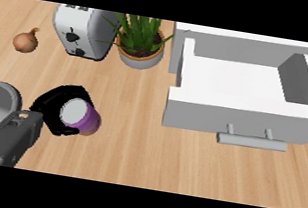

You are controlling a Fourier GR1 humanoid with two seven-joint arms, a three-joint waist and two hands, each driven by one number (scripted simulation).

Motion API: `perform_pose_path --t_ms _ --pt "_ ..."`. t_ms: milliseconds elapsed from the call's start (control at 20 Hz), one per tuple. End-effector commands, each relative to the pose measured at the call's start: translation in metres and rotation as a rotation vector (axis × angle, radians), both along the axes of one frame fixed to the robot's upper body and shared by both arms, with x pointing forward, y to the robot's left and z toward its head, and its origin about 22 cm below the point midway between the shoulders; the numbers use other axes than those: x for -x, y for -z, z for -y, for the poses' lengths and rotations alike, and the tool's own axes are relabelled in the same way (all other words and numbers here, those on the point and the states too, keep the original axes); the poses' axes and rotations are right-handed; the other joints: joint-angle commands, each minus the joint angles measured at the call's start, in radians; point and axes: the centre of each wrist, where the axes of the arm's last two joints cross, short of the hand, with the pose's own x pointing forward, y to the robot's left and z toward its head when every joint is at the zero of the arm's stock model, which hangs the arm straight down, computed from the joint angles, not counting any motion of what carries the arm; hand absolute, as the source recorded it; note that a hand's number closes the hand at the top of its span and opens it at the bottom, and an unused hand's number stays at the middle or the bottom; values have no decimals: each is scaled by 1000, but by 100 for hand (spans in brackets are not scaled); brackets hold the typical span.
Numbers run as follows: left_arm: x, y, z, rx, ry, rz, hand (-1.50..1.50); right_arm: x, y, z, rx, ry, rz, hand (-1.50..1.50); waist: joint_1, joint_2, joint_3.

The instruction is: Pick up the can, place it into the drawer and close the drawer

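Where forearm [3, 142] ends, left hand [43, 106] fingers [66, 89] encircle can [80, 116].

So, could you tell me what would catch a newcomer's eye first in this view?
The big white drawer stands pulled open at the right, its handle facing the robot. At lower left, the left hand has its black fingers curled round the purple can. A toaster, potted plant and onion sit at far left.
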Motion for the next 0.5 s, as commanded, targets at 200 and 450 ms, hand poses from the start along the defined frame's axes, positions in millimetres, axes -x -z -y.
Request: perform_pose_path --t_ms 200,450 --pt "-27 -25 25 211 163 129 150 0 1 0 3 20 -5 -150 24 -10 2" --pt "-18 -9 42 180 -337 141 150 12 -7 -5 3 29 -10 -150 34 -16 3"
